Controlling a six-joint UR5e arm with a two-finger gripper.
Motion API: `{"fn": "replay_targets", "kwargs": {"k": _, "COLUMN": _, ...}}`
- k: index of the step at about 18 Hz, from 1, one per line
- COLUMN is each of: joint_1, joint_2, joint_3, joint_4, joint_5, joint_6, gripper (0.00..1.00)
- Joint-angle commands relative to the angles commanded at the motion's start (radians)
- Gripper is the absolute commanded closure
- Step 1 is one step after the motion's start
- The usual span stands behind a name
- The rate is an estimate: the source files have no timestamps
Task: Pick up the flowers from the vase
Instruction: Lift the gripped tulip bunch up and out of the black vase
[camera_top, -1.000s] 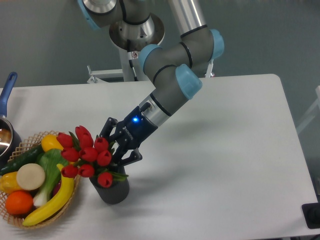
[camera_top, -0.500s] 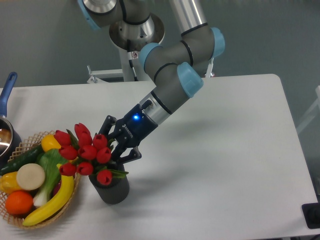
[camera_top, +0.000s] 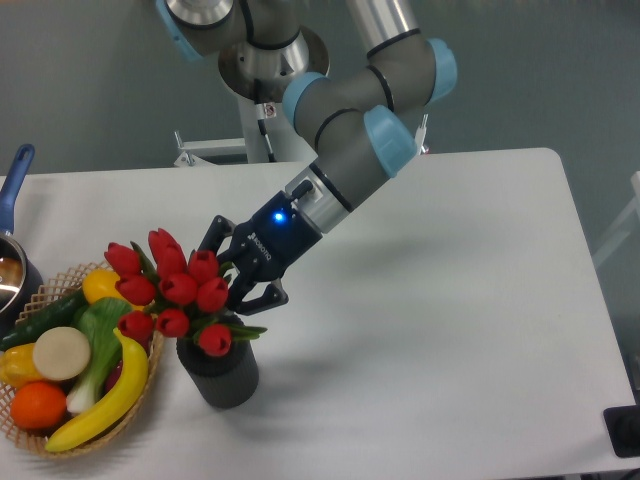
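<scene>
The flowers (camera_top: 175, 292), a bunch of red tulip buds with green leaves, lean to the left above the vase (camera_top: 220, 375), a dark grey cylinder near the table's front left. Their stems are hidden behind the buds and still reach the vase's mouth. My gripper (camera_top: 232, 283) comes in from the upper right and is shut on the bunch just right of the buds, a little above the vase's rim.
A wicker basket (camera_top: 30, 438) with a banana, orange, cucumber and other fruits and vegetables stands just left of the vase, under the leaning buds. A pan with a blue handle (camera_top: 14, 180) sits at the left edge. The white table (camera_top: 450, 330) extends to the right.
My gripper has risen slightly with the flowers in it. The bunch has lifted a little out of the vase and the buds sit higher. The vase has not moved.
</scene>
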Motion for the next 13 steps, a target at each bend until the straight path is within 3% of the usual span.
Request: {"fn": "replay_targets", "kwargs": {"k": 13, "joint_1": 0.006, "joint_2": 0.075, "joint_3": 0.063, "joint_4": -0.002, "joint_5": -0.002, "joint_6": -0.16, "gripper": 0.57}}
